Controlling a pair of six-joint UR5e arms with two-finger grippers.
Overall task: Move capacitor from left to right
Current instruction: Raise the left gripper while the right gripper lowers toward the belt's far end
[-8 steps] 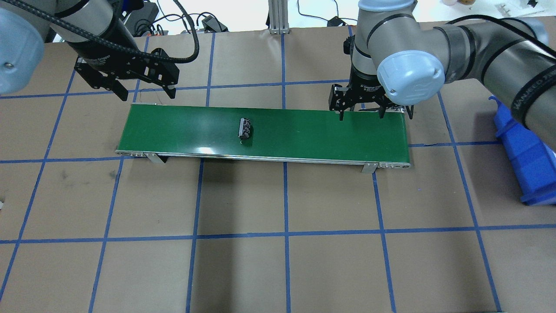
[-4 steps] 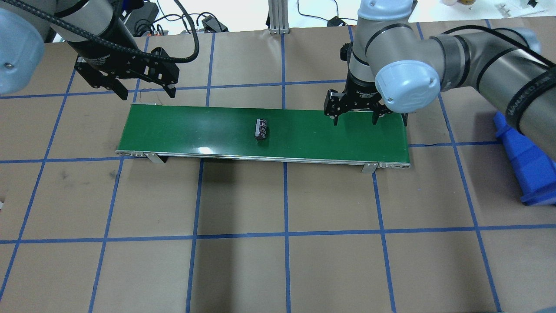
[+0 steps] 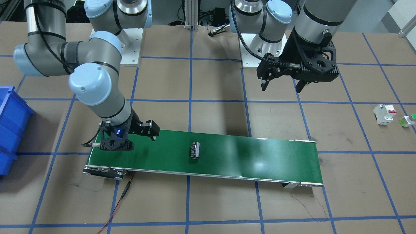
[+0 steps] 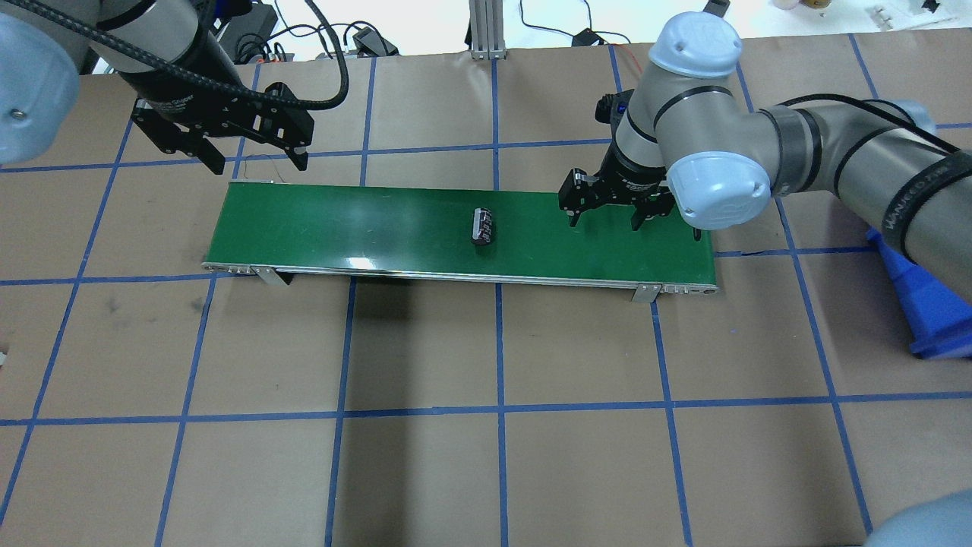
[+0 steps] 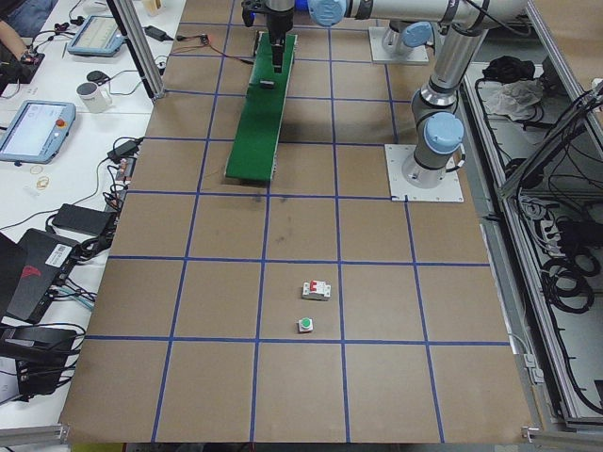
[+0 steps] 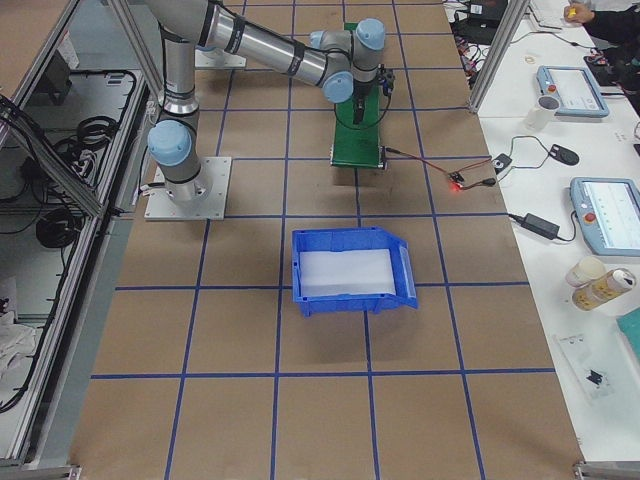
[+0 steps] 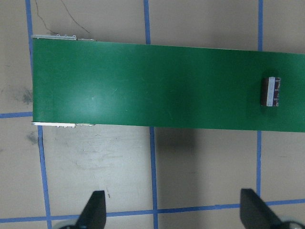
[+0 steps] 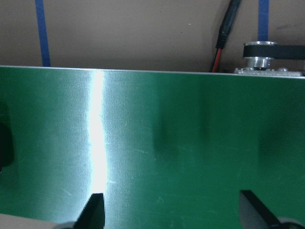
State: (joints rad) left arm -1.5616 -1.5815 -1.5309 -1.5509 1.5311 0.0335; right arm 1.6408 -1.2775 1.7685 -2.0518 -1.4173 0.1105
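Observation:
The capacitor (image 4: pixel 483 227), a small black cylinder with silver stripes, lies on its side near the middle of the green conveyor belt (image 4: pixel 342 228). It also shows in the front view (image 3: pixel 195 150) and in the left wrist view (image 7: pixel 272 91). My right gripper (image 4: pixel 605 222) is open and empty, low over the belt's right part, to the right of the capacitor and apart from it. The right wrist view shows only bare belt (image 8: pixel 190 143) between its fingers. My left gripper (image 4: pixel 258 163) is open and empty, raised behind the belt's left end.
A blue bin (image 4: pixel 919 296) stands on the table to the right of the belt's end. A white breaker with red switches (image 3: pixel 383 113) and a green-capped button (image 3: pixel 409 119) lie far out on my left side. A red cable (image 3: pixel 123 191) runs from the belt's right end.
The capacitor has travelled to the right along the belt. My right gripper has shifted left and forward over the belt. The left arm has stayed put.

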